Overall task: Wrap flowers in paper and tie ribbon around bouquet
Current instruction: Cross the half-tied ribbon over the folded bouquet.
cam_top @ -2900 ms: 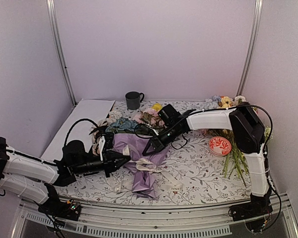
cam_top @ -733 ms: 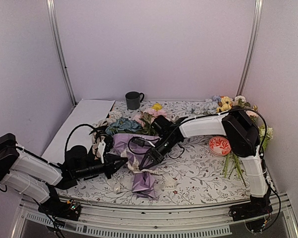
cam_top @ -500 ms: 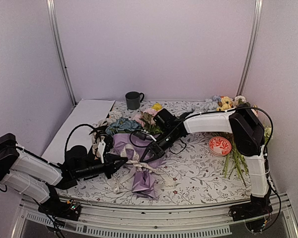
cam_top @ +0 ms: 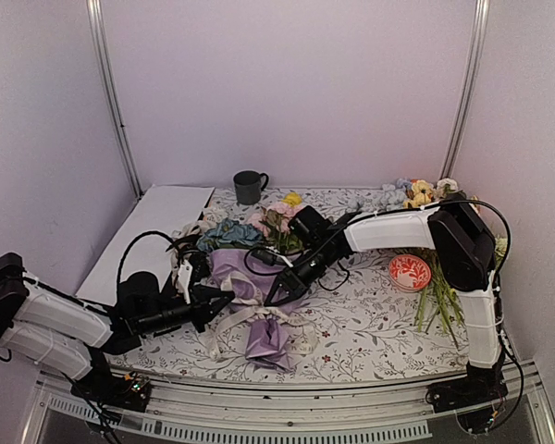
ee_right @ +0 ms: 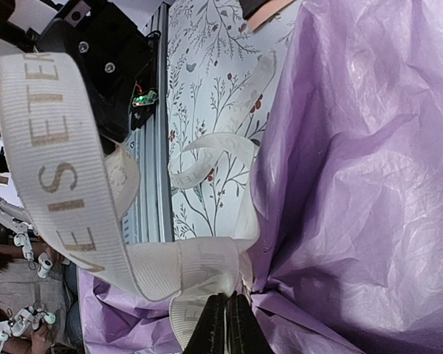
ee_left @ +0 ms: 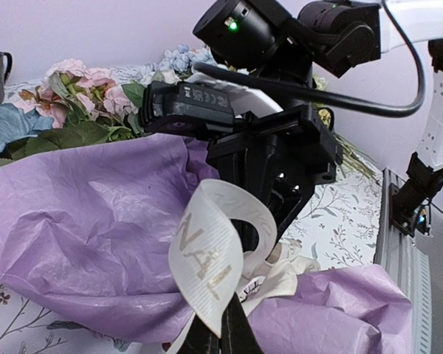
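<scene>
High rear overview; both wrist views close, seemingly opposed, on one ribbon (ee_left: pixel 207 265) and paper (ee_left: pixel 81 214).

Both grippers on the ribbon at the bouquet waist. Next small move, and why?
Probably draw the two grippers slowly apart to cinch. The left gripper and right gripper are each shut on the flat cream-white fabric ribbon, which arcs in slack loops by the narrow waist of the lilac-purple paper bouquet rather than lying snug around it.
</scene>
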{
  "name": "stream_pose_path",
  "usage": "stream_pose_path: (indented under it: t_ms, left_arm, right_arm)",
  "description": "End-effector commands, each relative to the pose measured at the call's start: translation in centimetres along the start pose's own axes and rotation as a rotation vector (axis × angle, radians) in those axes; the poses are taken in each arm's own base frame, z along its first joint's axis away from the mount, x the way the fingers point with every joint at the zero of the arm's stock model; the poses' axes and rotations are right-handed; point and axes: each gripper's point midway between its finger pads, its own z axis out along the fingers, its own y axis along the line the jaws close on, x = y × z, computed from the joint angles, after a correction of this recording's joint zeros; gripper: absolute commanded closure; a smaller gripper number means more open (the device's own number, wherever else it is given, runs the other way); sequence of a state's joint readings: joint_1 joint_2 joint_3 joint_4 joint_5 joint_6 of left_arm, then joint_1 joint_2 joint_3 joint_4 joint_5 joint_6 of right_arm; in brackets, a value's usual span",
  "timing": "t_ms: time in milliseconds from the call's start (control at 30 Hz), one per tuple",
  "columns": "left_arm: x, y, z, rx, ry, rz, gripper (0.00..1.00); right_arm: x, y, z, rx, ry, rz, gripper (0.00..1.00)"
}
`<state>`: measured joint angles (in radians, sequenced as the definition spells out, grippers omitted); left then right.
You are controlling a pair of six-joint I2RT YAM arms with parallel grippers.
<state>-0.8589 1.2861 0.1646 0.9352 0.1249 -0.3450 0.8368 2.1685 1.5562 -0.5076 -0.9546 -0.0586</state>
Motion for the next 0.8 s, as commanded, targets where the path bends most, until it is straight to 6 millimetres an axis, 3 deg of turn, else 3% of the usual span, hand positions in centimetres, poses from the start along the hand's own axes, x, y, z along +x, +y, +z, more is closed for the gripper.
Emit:
stream_pose_path:
  t_ms: [0,67,300,567,600,667,767]
  left_arm:
    - [0.4,0.8,-0.3,-0.031,0.014,0.001,1.00]
    - [0.4,0.8,-0.3,-0.033,0.017,0.001,1.00]
    - [1.0,1.8,-0.6,-0.090,0.041,-0.030,1.00]
    - [1.6,1.3,-0.3,-0.064,0.092,-0.022,1.00]
    - [1.7,1.2,-0.3,-0.057,0.096,-0.021,0.94]
    - [1.8,1.1,-0.5,-0.055,0.104,-0.022,0.68]
    - [1.5,2.1,-1.1,-0.116,0.095,-0.021,0.46]
  right_arm:
    - [-1.0,0.8,-0.9,0.012,-0.030,-0.019,0.96]
    - [-1.1,0.0,-1.0,0.058,-0.034,-0.012,1.00]
    - [-2.3,-2.5,-3.3,0.184,-0.124,0.086,1.00]
    - [-3.3,-0.9,-3.6,0.123,-0.184,0.105,1.00]
    - [-3.4,-0.8,-3.8,0.125,-0.189,0.103,1.00]
    - [-3.6,-0.6,-4.0,0.131,-0.201,0.096,1.00]
    - [-3.3,-0.3,-3.9,0.127,-0.199,0.093,1.00]
